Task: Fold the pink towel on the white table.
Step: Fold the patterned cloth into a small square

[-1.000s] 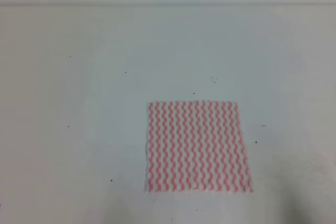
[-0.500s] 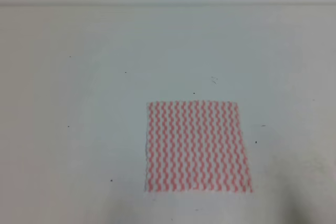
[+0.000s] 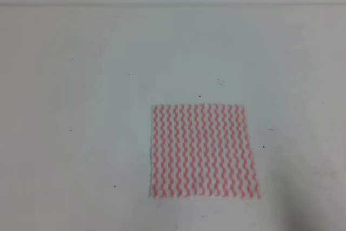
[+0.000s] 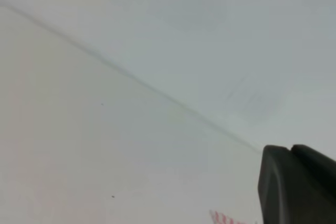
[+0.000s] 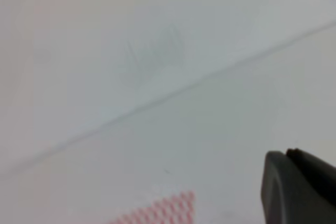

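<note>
The white worktop (image 3: 81,150) fills nearly the whole overhead view, a broad plain surface marked only by a few small dark specks, with a faint line running across its far side. One thing lies on it: the pink towel (image 3: 203,150), a single thin cloth with pink-red and white wavy stripes, spread flat and unfolded a little right of centre and toward the near edge. It lies open in one layer with its four corners out and its edges roughly square to the view, which I judge is how a fold is best begun, since either near corner offers a free edge to pinch. No fold has been made yet, so the task is at its very start

Neither arm shows in the overhead view, so both appear to be held back clear of the cloth. Each wrist camera catches two dark fingertips of its own tool, close together, at the lower right of the picture: the left tool (image 4: 296,184) with a sliver of the towel's striped edge just beside it at the bottom of the frame, and the right tool (image 5: 296,187) with one corner of the towel (striped, pale in this blurred view) to its left. Nothing is in either tool as far as can be seen, and with both fingertips showing together, each looks clenched

Count: one worktop, one towel, two tools
</note>
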Controlling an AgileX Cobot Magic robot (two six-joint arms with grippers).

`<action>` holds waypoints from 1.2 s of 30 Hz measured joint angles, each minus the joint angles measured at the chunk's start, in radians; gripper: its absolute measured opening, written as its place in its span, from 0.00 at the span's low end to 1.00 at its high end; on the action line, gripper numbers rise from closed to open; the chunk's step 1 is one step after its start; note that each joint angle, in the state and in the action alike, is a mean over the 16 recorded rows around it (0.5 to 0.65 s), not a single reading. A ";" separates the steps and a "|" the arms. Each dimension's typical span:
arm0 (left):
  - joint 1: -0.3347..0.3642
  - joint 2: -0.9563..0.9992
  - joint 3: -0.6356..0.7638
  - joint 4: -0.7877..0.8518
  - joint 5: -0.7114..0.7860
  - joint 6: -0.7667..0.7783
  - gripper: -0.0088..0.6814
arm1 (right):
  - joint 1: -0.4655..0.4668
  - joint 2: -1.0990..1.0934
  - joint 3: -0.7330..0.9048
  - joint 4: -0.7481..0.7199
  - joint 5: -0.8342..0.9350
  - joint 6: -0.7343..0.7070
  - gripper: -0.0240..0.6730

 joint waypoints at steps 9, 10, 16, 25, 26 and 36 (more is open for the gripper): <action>0.000 0.000 0.002 -0.127 -0.043 -0.013 0.01 | 0.000 -0.010 0.007 0.258 -0.086 -0.001 0.03; 0.000 0.000 0.002 -0.130 -0.043 -0.013 0.01 | 0.000 -0.010 0.006 0.272 -0.084 0.000 0.03; 0.000 0.006 -0.005 -0.137 -0.025 -0.011 0.01 | 0.000 0.028 -0.027 0.291 -0.033 0.001 0.03; 0.000 0.138 -0.102 -0.125 0.085 0.009 0.01 | 0.000 0.236 -0.177 0.246 0.146 -0.010 0.03; 0.000 0.166 -0.123 -0.122 0.105 0.015 0.01 | 0.000 0.269 -0.200 0.238 0.171 -0.015 0.03; 0.000 0.539 -0.329 -0.256 0.280 0.278 0.01 | 0.000 0.591 -0.391 0.217 0.421 -0.119 0.03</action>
